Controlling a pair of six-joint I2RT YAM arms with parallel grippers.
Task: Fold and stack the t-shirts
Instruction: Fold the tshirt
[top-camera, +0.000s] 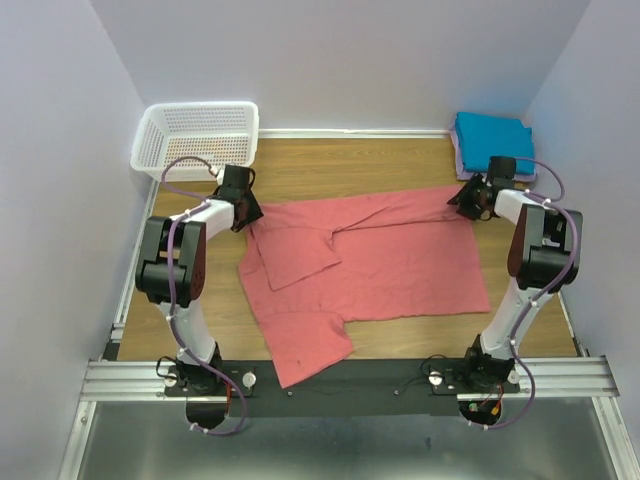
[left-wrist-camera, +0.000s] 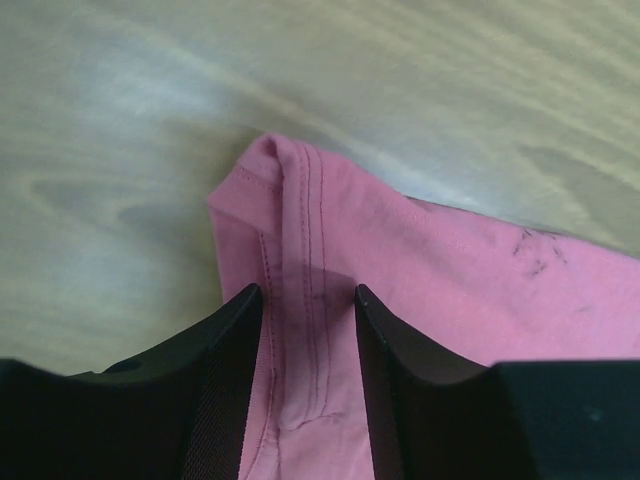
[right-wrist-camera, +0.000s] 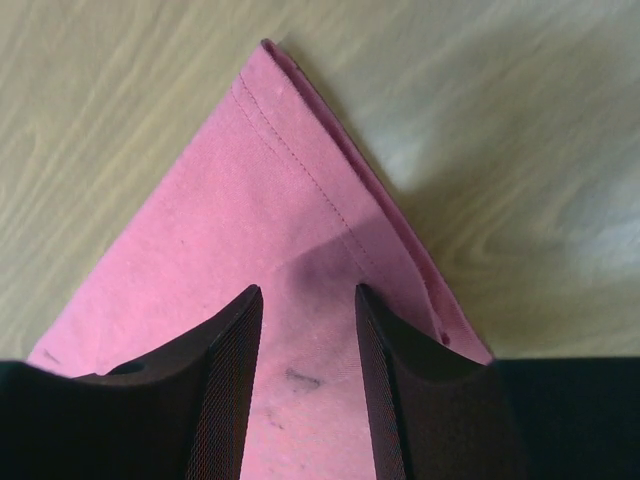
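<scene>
- Left gripper (left-wrist-camera: 305, 295): jaws partly open, astride a hemmed corner of the salmon-pink t-shirt (left-wrist-camera: 450, 290), cloth lying between them.
- Right gripper (right-wrist-camera: 305, 292): equal gap, another corner flat between its jaws.
- Teal-blue t-shirt (top-camera: 492, 132): folded, just beyond the right gripper.

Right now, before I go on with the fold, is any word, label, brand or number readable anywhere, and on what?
None can be read.
The salmon-pink t-shirt shows only stitching and small dark marks, no print or tag.
The white basket, the folded teal-blue t-shirt, the left arm and the right arm carry no legible lettering.
</scene>
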